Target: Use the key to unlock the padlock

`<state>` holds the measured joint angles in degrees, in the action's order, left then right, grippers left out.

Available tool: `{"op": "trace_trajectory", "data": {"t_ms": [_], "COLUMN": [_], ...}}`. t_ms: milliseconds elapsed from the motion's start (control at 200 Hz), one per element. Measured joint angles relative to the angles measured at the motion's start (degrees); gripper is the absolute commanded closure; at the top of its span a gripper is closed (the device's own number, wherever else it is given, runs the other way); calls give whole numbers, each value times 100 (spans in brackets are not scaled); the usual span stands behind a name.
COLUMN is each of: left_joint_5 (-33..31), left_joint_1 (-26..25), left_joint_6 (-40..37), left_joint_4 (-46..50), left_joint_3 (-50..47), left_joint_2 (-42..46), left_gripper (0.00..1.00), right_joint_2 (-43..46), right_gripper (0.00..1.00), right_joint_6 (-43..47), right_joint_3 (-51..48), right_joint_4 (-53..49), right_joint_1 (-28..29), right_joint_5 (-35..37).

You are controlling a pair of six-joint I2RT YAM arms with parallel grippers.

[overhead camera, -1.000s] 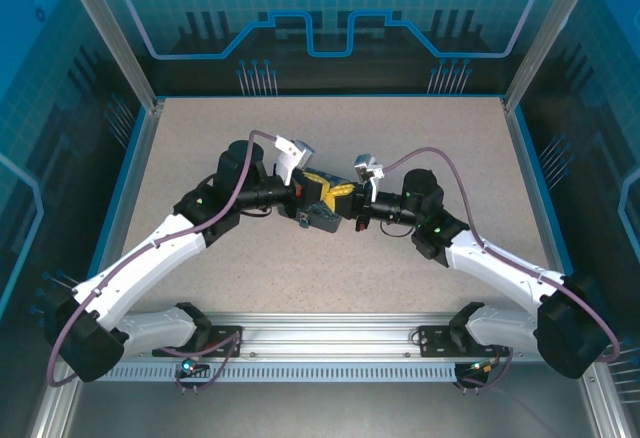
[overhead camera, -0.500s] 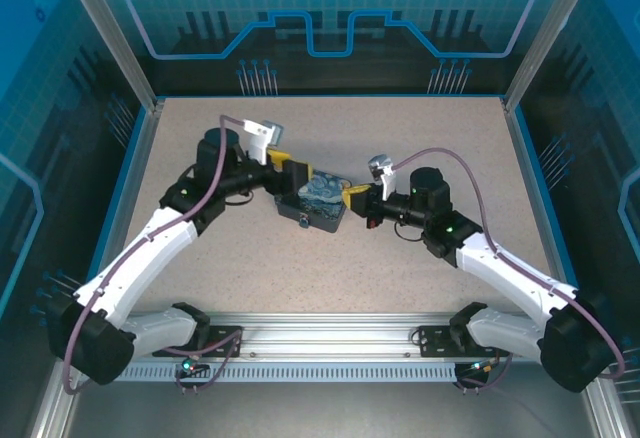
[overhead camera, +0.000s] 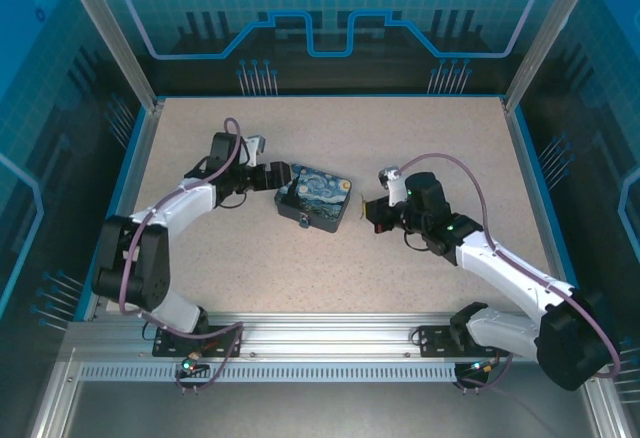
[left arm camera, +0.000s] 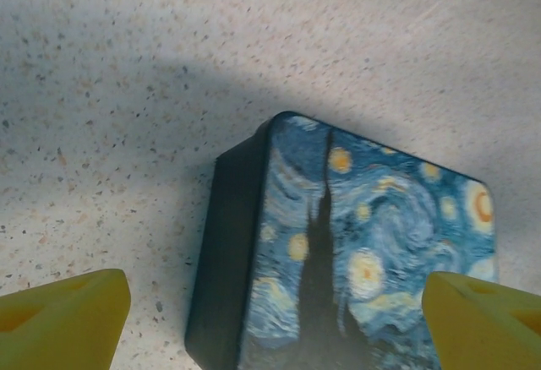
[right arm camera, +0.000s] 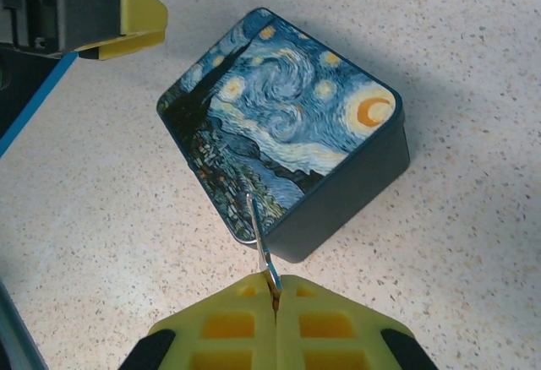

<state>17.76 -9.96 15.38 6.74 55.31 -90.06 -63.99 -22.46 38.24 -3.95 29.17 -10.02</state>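
**Key pinched in your right gripper; left gripper wide at the tin**

Your right gripper (right arm camera: 275,292) has its yellow fingers pressed together on the thin, silvery metal key (right arm camera: 260,239). The key sticks out past the fingertips toward the rectangular dark-blue tin with the swirling starry-night painting (right arm camera: 279,108). In the right wrist view the key's tip overlaps the tin's near edge, but you cannot tell whether it touches.

In the top view, the tiny blue-bodied padlock (overhead camera: 303,221) sits against the tin's near side, at about the middle of that side. It is too small there to show how its shackle stands.

Your left gripper (overhead camera: 282,177) stands wide and holds nothing, just beside the tin's left end. In the left wrist view its yellow fingertips (left arm camera: 68,319) sit far apart, with the tin ahead between them.

The tin lies flat on the speckled beige tabletop (overhead camera: 420,138), between your two grippers.
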Motion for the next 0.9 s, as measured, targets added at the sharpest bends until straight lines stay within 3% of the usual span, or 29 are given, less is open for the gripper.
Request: {"op": "trace_trajectory", "data": {"t_ms": [280, 615, 900], "left_joint_5": [313, 684, 874], "left_joint_1": [-37, -339, -592], "left_joint_6": [20, 15, -70], "left_joint_4": [-352, -400, -389], "left_joint_3": [153, 922, 1408], "left_joint_2": [-715, -1471, -1768], "left_gripper": [13, 25, 16], "right_joint_2": [-74, -109, -570], "right_gripper": [100, 100, 100], "right_joint_6": [0, 0, -48], "right_joint_3": [0, 0, 7], "right_joint_4": [-83, -116, -70], "right_joint_1": [-11, -11, 15], "right_joint_5": [70, 63, -39]}}
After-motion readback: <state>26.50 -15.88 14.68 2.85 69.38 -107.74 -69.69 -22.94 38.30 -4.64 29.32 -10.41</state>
